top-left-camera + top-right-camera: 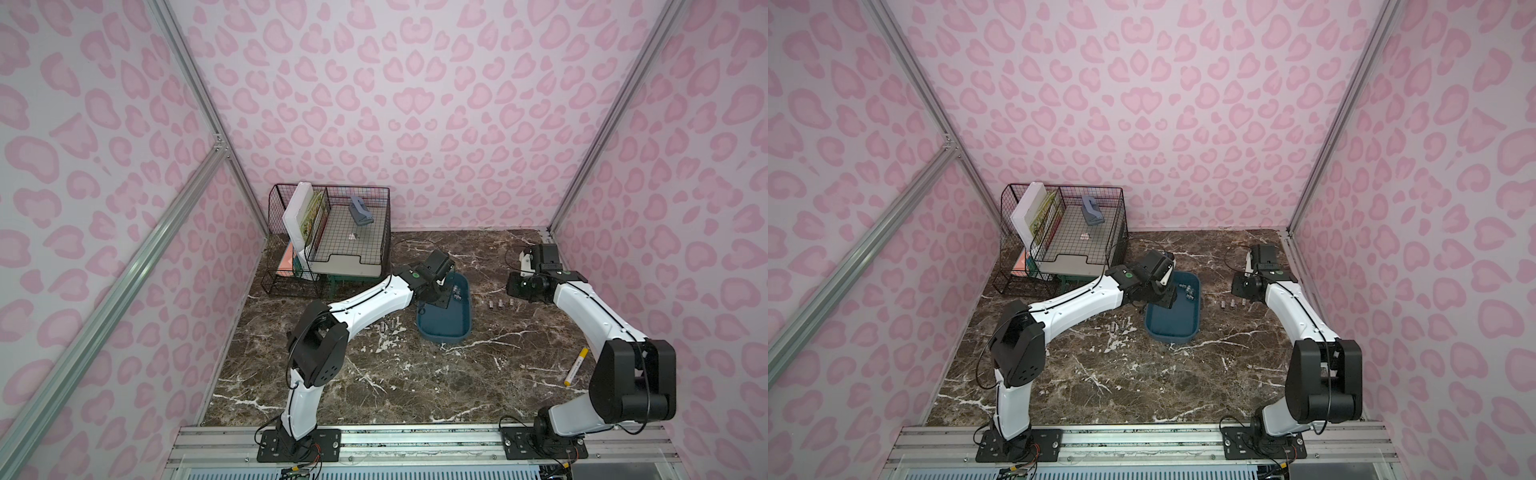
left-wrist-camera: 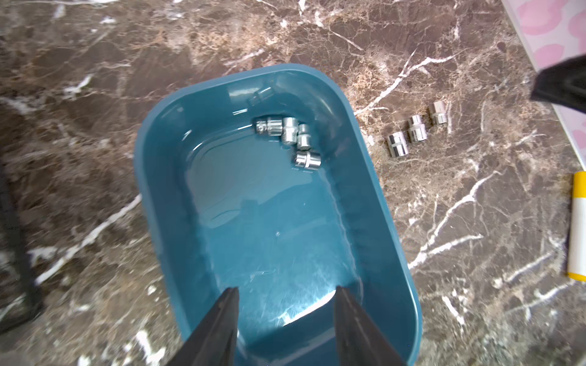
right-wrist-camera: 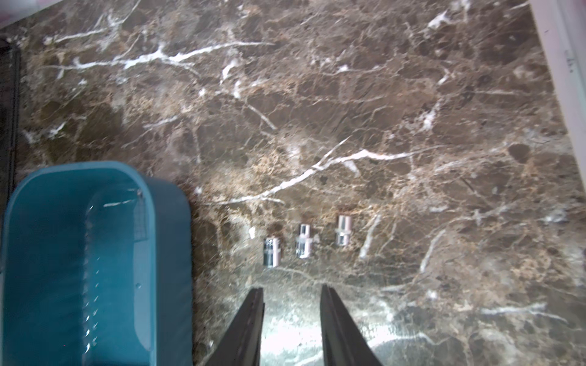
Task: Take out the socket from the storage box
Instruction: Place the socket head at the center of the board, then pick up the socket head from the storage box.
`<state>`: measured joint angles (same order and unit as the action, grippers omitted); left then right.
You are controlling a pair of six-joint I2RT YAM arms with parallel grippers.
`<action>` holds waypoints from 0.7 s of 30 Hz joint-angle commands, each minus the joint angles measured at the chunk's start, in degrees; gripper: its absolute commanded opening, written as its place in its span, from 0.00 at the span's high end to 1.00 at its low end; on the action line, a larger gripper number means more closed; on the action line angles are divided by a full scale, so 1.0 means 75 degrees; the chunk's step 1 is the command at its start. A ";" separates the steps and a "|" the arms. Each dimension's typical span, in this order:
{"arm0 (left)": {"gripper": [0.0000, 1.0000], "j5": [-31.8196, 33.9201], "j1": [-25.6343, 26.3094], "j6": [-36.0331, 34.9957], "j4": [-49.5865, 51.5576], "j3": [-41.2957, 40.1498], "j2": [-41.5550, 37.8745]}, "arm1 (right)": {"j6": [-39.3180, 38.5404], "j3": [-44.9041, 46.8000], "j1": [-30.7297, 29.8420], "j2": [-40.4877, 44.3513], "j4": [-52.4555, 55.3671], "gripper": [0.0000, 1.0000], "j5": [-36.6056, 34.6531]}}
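Note:
The teal storage box sits mid-table. Several chrome sockets lie bunched in its far right corner. My left gripper hangs open and empty above the box's near end, well short of those sockets. My right gripper is over bare table to the right of the box wall, its jaws a little apart with nothing between them. Just ahead of it, three sockets lie on their sides in a row on the table. More sockets lie left of the box.
A black wire rack with books and a stapler stands at the back left, close behind the left arm. A white and yellow marker lies near the right arm's elbow. Pink patterned walls close the table on three sides.

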<state>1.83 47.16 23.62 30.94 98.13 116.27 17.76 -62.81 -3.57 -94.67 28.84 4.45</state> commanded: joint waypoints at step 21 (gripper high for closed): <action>0.47 0.0182 0.0105 -0.1507 0.0286 0.2875 0.3145 | 0.0145 0.0647 -0.0274 0.0439 -0.0177 0.64 0.0509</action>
<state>2.33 48.01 14.15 32.42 117.80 138.50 18.83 -57.95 -5.56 -91.22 29.19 7.99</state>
